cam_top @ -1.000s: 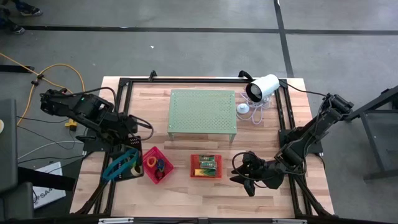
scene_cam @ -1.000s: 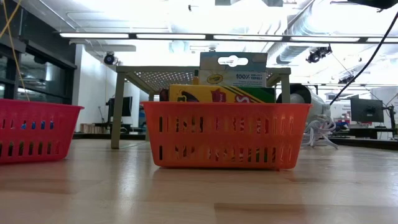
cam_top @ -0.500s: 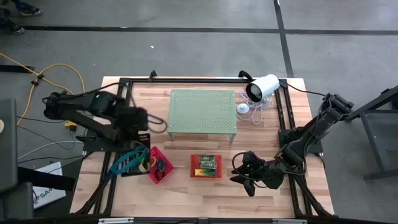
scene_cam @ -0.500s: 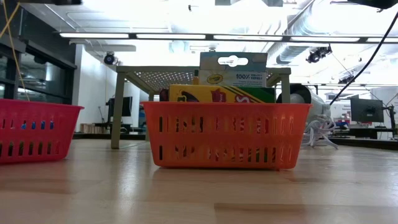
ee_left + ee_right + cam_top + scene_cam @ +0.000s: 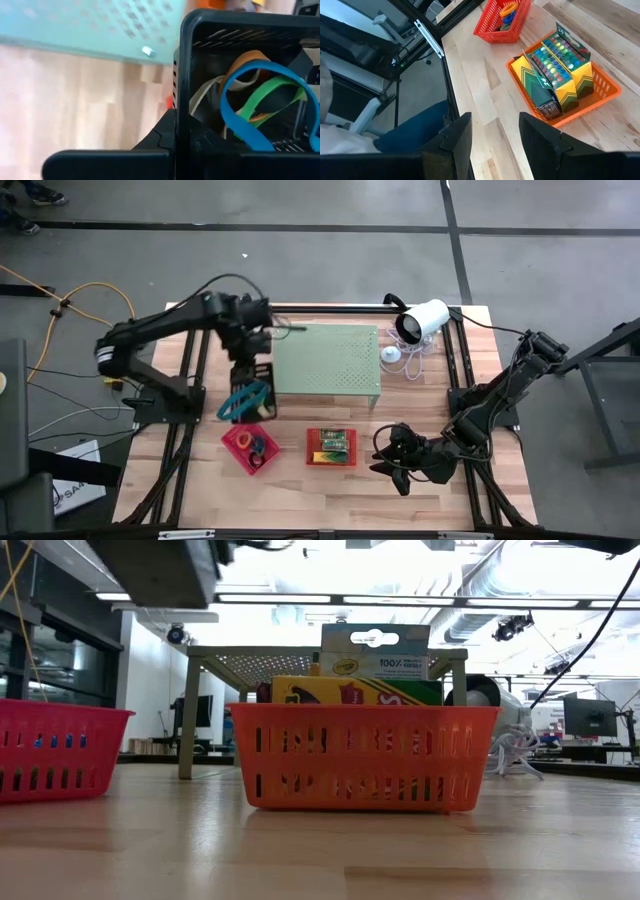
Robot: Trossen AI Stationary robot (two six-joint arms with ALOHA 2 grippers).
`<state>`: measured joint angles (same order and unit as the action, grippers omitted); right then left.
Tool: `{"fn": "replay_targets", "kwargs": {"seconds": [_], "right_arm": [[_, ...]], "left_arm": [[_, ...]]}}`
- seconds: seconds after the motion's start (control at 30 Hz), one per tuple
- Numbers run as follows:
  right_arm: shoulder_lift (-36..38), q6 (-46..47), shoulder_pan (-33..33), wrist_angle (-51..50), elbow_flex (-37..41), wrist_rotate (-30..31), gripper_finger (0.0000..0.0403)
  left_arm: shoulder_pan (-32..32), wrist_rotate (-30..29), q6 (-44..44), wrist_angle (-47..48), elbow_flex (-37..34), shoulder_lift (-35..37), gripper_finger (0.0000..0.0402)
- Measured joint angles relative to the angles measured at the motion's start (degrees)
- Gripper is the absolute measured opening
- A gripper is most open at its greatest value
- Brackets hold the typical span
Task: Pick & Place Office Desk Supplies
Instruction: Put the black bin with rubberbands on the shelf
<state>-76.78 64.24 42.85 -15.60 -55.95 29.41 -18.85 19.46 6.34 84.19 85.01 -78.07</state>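
Note:
A black tray [image 5: 262, 372] holding blue, green and tan rubber-band loops [image 5: 252, 100] hangs in the air beside the left end of the pale green perforated stand [image 5: 327, 358], with my left gripper [image 5: 242, 363] shut on it. Its underside [image 5: 155, 568] shows at the top of the low view. A red tray [image 5: 250, 450] with blue and orange rings and an orange tray [image 5: 331, 446] with crayon packs rest on the table. My right gripper [image 5: 495, 145] stands open near the table's front right, with nothing between its fingers. My left gripper holds the black tray by one side wall [image 5: 181, 107], at its rim. One finger [image 5: 107, 161] is outside the wall and the other seems to be inside the tray. The fingers come steeply from above. The tray is lifted clear of the table, the loops lying in it.
A white camera [image 5: 422, 320] with a coiled white cable [image 5: 400, 358] lies at the far right. Black frame rails [image 5: 190, 360] run along the table's left, right and far sides. Bare wood lies in front of the stand and between the trays.
My left gripper, still shut, has carried the black tray from the table's near left corner toward the far edge and the right, up to the stand's left end. The tray stays lifted; its underside has come into the low view.

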Motion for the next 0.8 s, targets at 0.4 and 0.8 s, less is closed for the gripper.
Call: {"fn": "replay_targets", "kwargs": {"seconds": [0.4, 0.8], "right_arm": [[0.00, 0.00, 0.00, -0.02, -0.01, 0.02, 0.0151], [0.00, -0.01, 0.00, -0.02, 0.00, 0.00, 0.0150]], "left_arm": [[-4.51, -2.82, 11.15, 2.81, 16.57, -16.79, 0.0001], [-8.31, -3.53, 17.59, 0.79, 23.85, -23.19, 0.0001]]}}
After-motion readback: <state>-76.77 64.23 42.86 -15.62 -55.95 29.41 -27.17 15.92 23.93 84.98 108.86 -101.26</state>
